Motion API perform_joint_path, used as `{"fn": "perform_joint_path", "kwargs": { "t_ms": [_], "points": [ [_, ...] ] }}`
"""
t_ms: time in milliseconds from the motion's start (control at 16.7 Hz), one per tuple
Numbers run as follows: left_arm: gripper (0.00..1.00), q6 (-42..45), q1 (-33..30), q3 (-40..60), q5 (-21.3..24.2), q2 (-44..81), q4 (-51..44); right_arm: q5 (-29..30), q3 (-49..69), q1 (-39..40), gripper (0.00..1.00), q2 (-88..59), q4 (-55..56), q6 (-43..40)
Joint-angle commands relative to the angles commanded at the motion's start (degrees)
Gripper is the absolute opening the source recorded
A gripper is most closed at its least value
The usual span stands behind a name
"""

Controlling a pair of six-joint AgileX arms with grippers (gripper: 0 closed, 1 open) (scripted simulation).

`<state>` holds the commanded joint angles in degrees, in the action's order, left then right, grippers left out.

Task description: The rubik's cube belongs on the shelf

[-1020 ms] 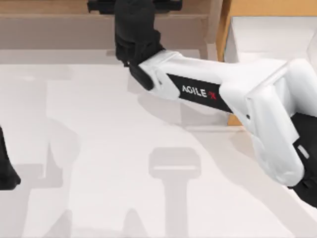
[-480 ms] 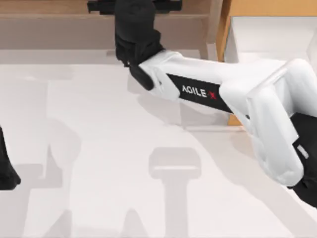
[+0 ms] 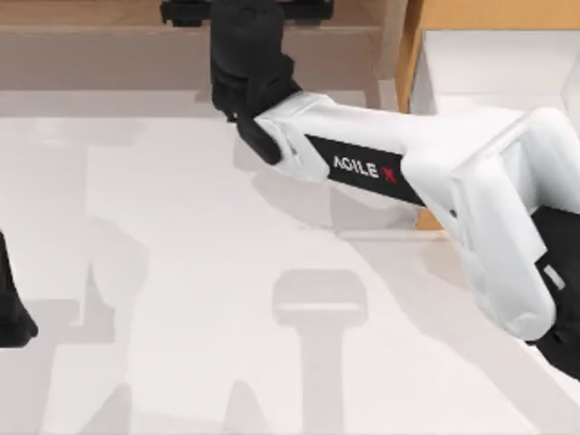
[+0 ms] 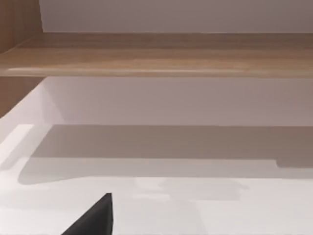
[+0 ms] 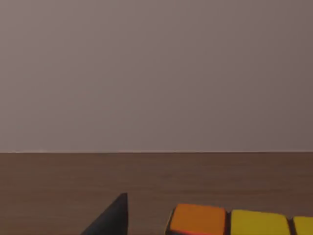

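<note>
- My right arm (image 3: 390,172) reaches from 4 o'clock toward 12 o'clock in the top view, with its dark wrist over the shelf (image 3: 109,50) at the far edge of the table (image 3: 181,317).
- In the right wrist view the rubik's cube (image 5: 239,223) sits on the brown shelf board (image 5: 73,176), orange and yellow squares facing up, just beside a dark fingertip (image 5: 112,218) of my right gripper (image 5: 195,230).
- I cannot tell whether that gripper is clamped on the cube or has let go.
- My judgement: the cube looks to be at its place, so the step is the release. I would open wide, then back straight out toward 6 o'clock without nudging the cube.
- Shelf contents: just the cube on the board, as far as I can see.
- The orange-wood cabinet (image 3: 453,14) at 1 o'clock has a pale tray-like recess (image 3: 489,68), bare where visible.
- My left arm (image 3: 11,308) sits parked at 9 o'clock.
</note>
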<state>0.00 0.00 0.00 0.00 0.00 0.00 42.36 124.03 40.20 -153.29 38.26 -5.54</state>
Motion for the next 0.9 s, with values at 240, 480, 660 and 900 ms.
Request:
{"fn": "perform_joint_path", "kwargs": {
  "t_ms": [240,480,660,900],
  "points": [
    [1.00,0.00,0.00,0.00,0.00,0.00,0.00,0.00,0.00,0.00,1.00,0.00,0.00,0.00],
    [1.00,0.00,0.00,0.00,0.00,0.00,0.00,-0.29,-0.59,0.58,1.00,0.26,0.47,-0.46],
    [1.00,0.00,0.00,0.00,0.00,0.00,0.00,-2.69,-5.94,3.05,1.00,2.31,4.75,-4.70],
    [1.00,0.00,0.00,0.00,0.00,0.00,0.00,-8.17,-21.40,6.99,1.00,7.52,15.66,-15.94]
  ]
}}
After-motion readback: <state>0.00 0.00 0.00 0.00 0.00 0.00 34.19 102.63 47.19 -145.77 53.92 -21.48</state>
